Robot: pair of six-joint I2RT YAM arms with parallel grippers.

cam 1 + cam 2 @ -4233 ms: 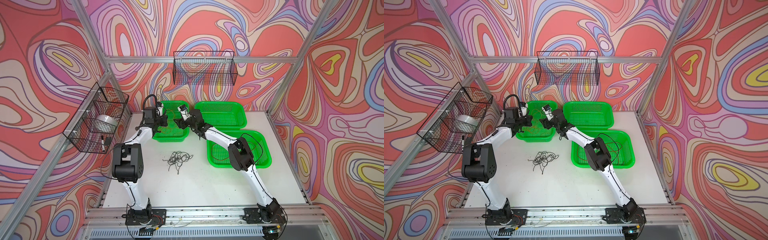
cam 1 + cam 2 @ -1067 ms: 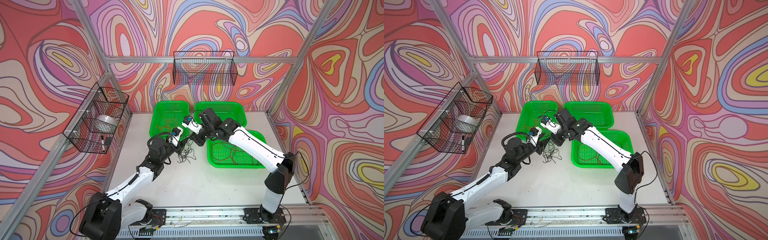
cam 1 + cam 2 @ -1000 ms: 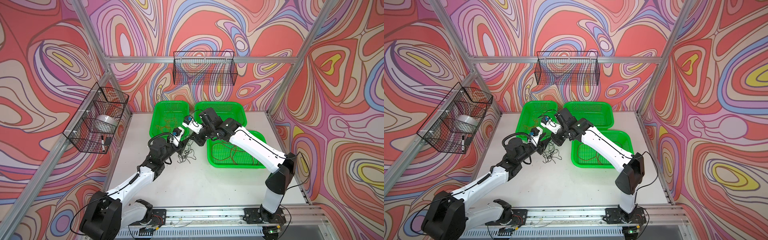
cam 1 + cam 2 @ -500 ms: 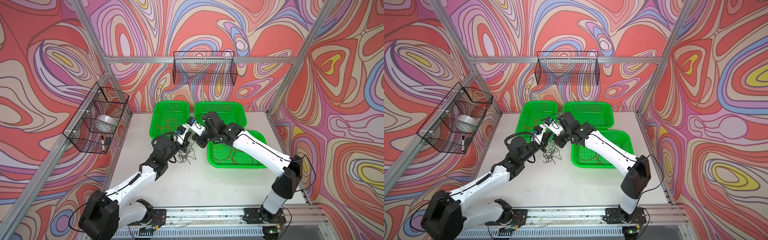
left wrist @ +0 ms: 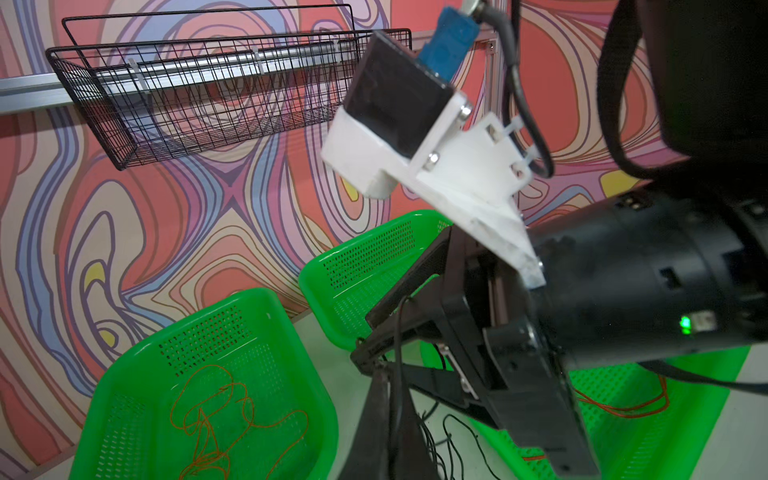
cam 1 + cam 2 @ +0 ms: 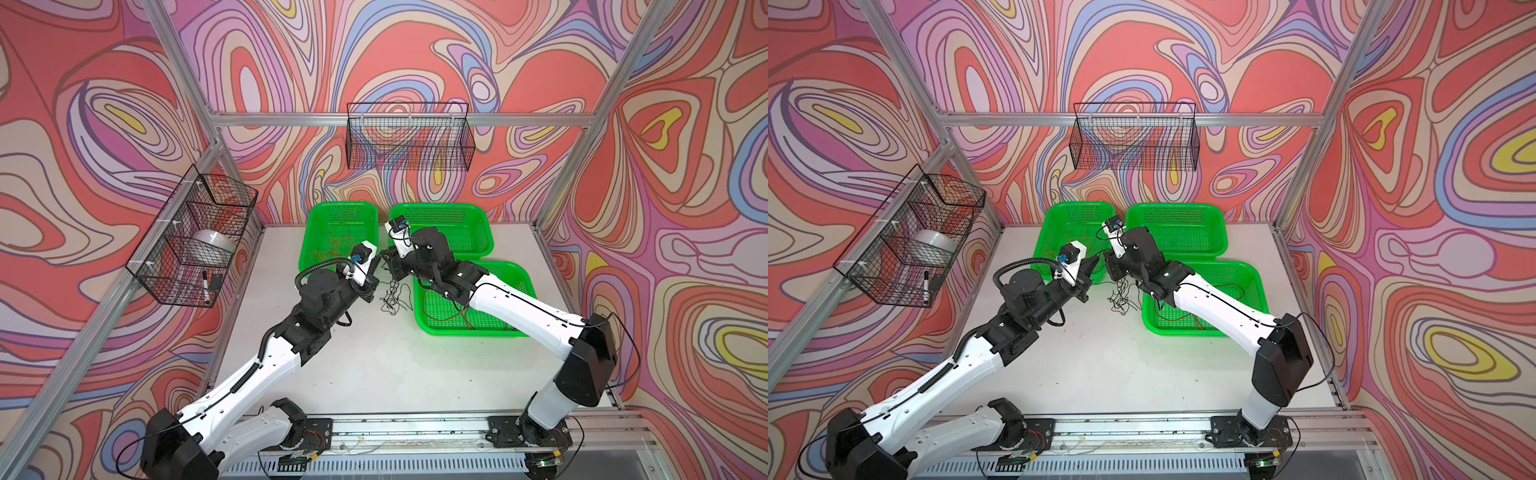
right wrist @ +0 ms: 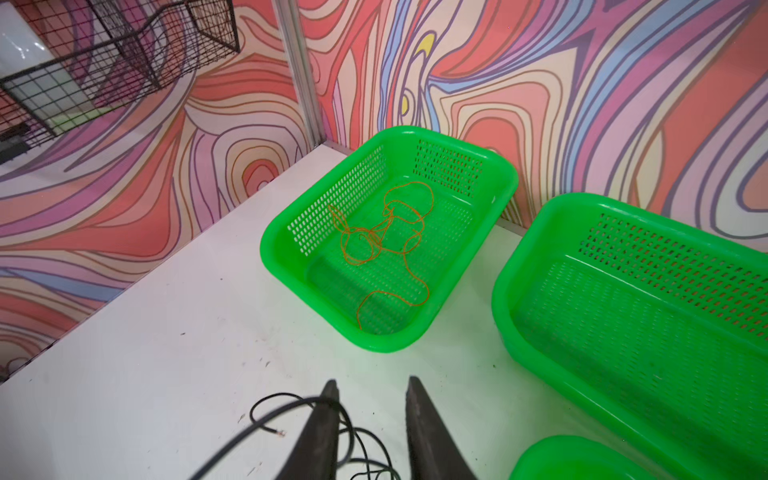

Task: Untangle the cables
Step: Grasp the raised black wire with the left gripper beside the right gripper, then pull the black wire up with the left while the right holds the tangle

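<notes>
Jaws of the left gripper (image 5: pixel 380 374) are clenching, apparently on one strand of the thin black flexible cables (image 6: pixel 393 297). Those of the right gripper (image 7: pixel 370 386) are standing released just beside them, tips nearly touching, with a strand running slack between. Most of the black tangle is hanging below both sets of jaws and appears to be trailing onto the white tabletop (image 6: pixel 374 374). Beyond the jaws, a loose orange cable (image 7: pixel 390 232) is lying in a green perforated plastic basket (image 7: pixel 386 343). Separating well is likely calling for a firm left pinch and a right regrasp lower on a neighbouring strand. A slow, level pull apart should follow, easing off wherever loops are tightening into knots.
</notes>
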